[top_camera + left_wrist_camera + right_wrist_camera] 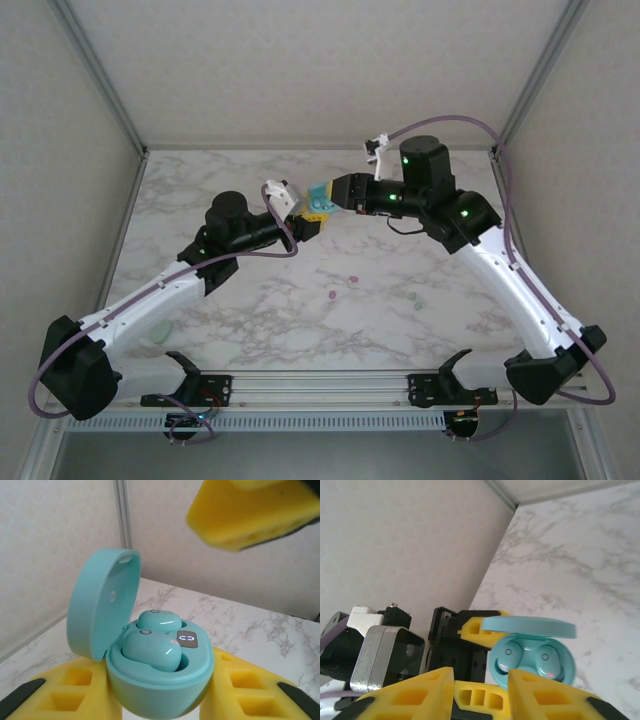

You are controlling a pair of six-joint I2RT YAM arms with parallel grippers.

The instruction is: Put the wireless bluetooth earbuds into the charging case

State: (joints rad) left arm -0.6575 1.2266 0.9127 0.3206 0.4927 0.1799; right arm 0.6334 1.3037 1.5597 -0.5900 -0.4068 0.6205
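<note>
teal earbuds (152, 650) seated in the charging case (160, 690)
left jaws pinch the case above the desk (250, 320); right jaws beside it seem slightly spread, empty. best keep it level, press both flush.

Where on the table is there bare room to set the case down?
Bare marble table between the left arm and the pink earbuds; also the far-left strip along the back wall. Crowded around the pink and green earbuds, and at the held charging case.
</note>
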